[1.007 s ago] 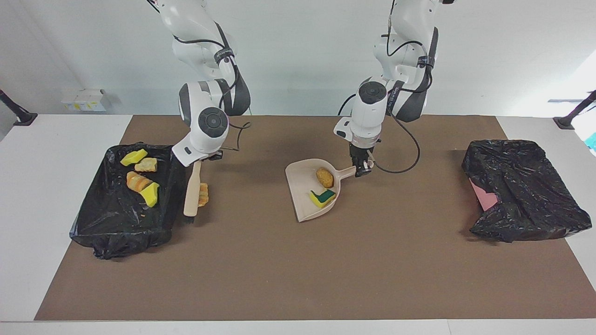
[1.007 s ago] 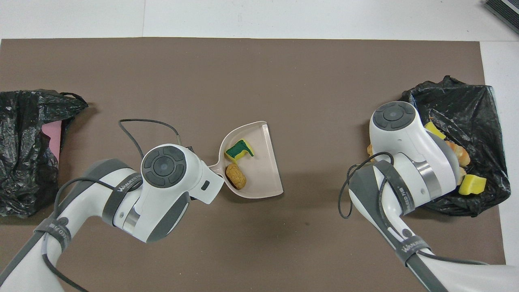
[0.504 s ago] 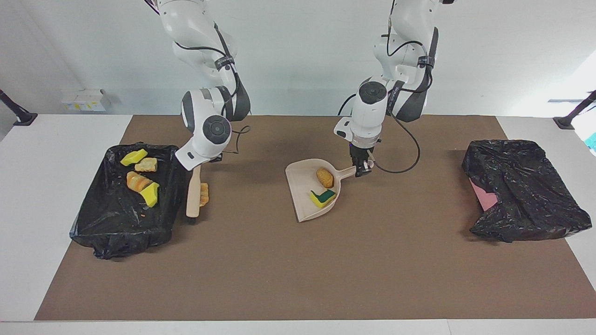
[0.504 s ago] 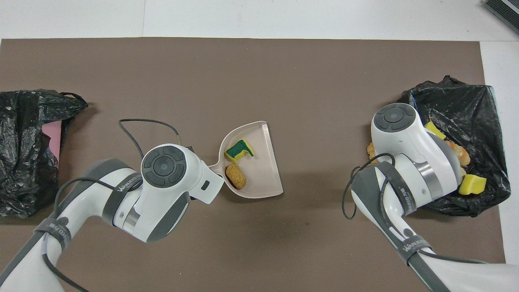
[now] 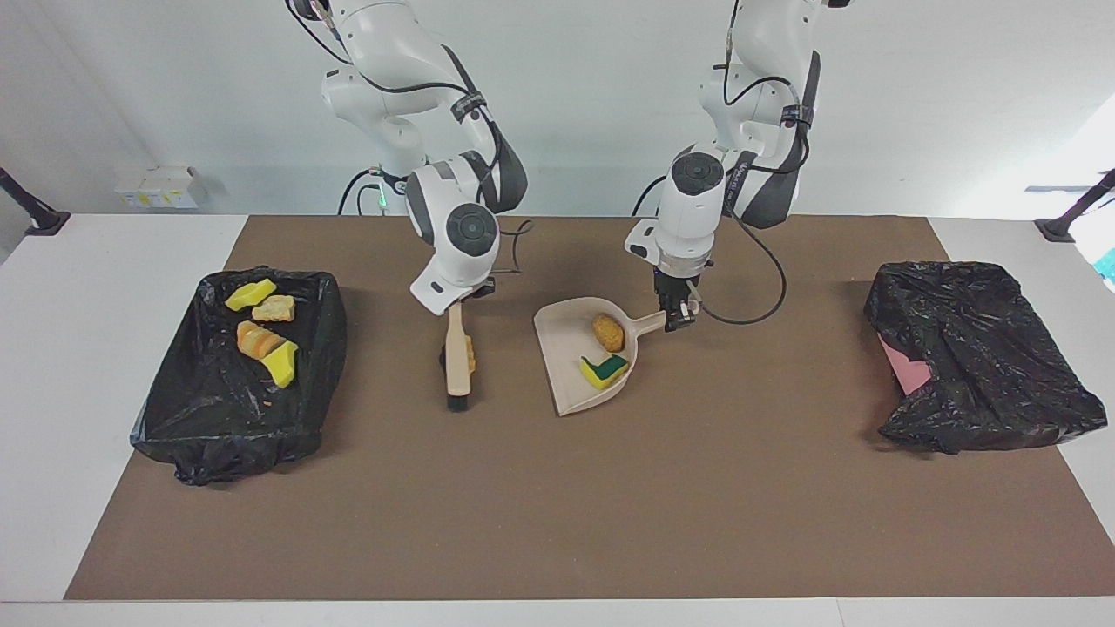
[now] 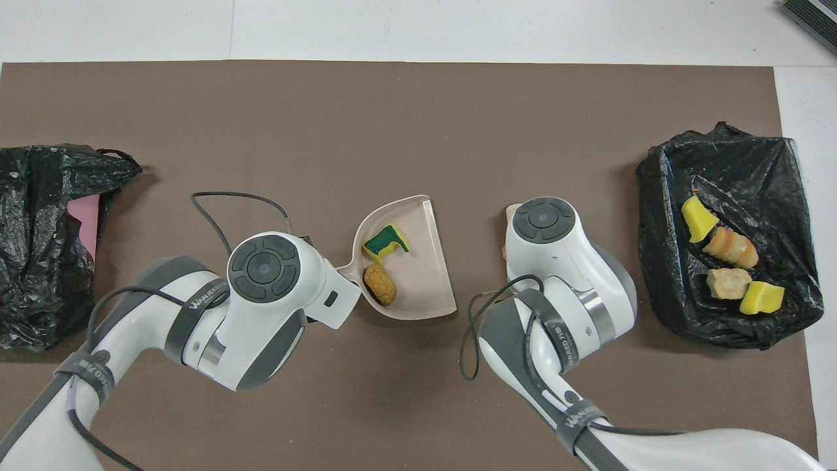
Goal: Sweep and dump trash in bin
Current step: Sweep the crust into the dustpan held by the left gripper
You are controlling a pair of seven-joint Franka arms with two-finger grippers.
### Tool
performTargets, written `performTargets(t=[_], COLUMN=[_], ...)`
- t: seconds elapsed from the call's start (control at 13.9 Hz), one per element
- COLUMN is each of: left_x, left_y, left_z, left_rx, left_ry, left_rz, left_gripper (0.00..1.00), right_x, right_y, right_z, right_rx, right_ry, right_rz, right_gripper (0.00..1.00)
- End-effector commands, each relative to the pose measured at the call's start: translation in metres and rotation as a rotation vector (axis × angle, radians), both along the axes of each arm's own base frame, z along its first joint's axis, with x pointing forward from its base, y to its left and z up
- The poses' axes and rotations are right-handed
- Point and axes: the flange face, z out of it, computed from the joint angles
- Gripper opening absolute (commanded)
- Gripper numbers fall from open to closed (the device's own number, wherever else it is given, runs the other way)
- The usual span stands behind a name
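Right now, reading the facing view as a clock dial centred on the brown mat [image 5: 557, 505], I have the black-lined bin [image 5: 174, 409] at nine o'clock, toward the right arm's end of the bench [image 5: 87, 366]. Four scraps of trash lie in it: a yellow sponge piece [image 5: 250, 293], a tan lump [image 5: 273, 307], an orange striped lump [image 5: 255, 340] and a second yellow piece [image 5: 282, 363].

My right hand [image 5: 455, 306] is pressed shut around the top of the brush [image 5: 457, 366], which stands on the mat with its bristle end nearest six o'clock. One orange scrap [image 5: 471, 353] rests on the mat against the brush's three o'clock side, between the brush and the dustpan [image 5: 566, 348].

That dustpan sits flat on the mat a little toward twelve o'clock of centre, with its open edge facing nine o'clock, toward the brush. Inside it lie a brown bread-like lump [image 5: 608, 332] and a green-backed sponge [image 5: 604, 370], the lump nearer to the robots. My left hand [image 5: 678, 318] pinches the dustpan's handle [image 5: 652, 322], which sticks out at about two o'clock from the pan.

At three o'clock, toward the left arm's end, a crumpled black bag [image 5: 976, 348] sits with something pink [image 5: 906, 366] showing at its edge.
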Motion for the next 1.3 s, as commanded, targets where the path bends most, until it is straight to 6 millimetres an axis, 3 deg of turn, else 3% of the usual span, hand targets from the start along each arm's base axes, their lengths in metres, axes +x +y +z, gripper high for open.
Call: performTargets(t=[0.0,0.22,0.43,0.65,0.79,1.01,1.22], left_x=[-0.001,0.001,0.0,0.001,0.001,0.001,0.001], left_y=[0.006,0.008,0.008,0.008,0.008,0.008,0.008], left_z=[-0.003,-0.003,-0.003,-0.003,-0.003,-0.003,-0.003], left_rx=[0.002,-0.001,-0.002,-0.002,-0.002,-0.002,-0.002], left_ry=[-0.014,-0.018,-0.019,-0.019,-0.021,-0.019,-0.019], left_rz=[0.012,0.014,0.012,0.013,0.015,0.013,0.012], left_gripper=[0.0,0.0,0.0,0.0,0.0,0.0,0.0], right_x=[-0.01,-0.023,-0.03,-0.012,-0.015,-0.036,-0.059], right_y=[0.048,0.084,0.119,0.101,0.096,0.08,0.079], right_z=[-0.003,0.015,0.047,0.072,0.093,0.119,0.123], right_rx=[0.11,0.159,0.178,0.19,0.193,0.169,0.136], right_ry=[0.021,0.058,0.053,0.029,0.001,-0.012,-0.031], right_rz=[0.017,0.021,0.025,-0.015,-0.021,-0.034,-0.084], right_gripper=[0.0,0.0,0.0,0.0,0.0,0.0,0.0])
